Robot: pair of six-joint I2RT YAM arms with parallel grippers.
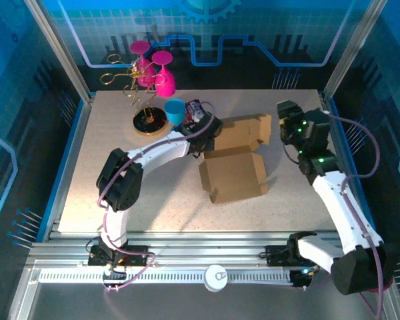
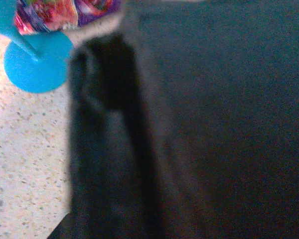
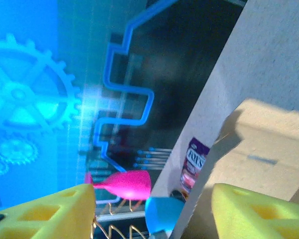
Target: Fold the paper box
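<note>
The brown paper box [image 1: 235, 170] lies half open in the middle of the table, its flaps spread toward the back. My left gripper [image 1: 212, 128] is at the box's back left corner, against a flap. In the left wrist view a dark blurred surface sits very close, hiding the fingers. My right gripper [image 1: 285, 113] hovers by the box's back right flap. In the right wrist view its yellow fingers [image 3: 259, 211] stand wide apart, the gripper [image 3: 152, 219] open, with a raised cardboard flap [image 3: 269, 144] edge running up between them.
A gold wire rack with pink glasses [image 1: 147, 73] stands at the back left, a blue cup [image 1: 175, 110] and a purple snack packet [image 1: 195, 107] beside the left gripper. The packet [image 3: 195, 162], a pink glass [image 3: 124, 183] and the blue cup [image 3: 164, 211] lie beyond the flap.
</note>
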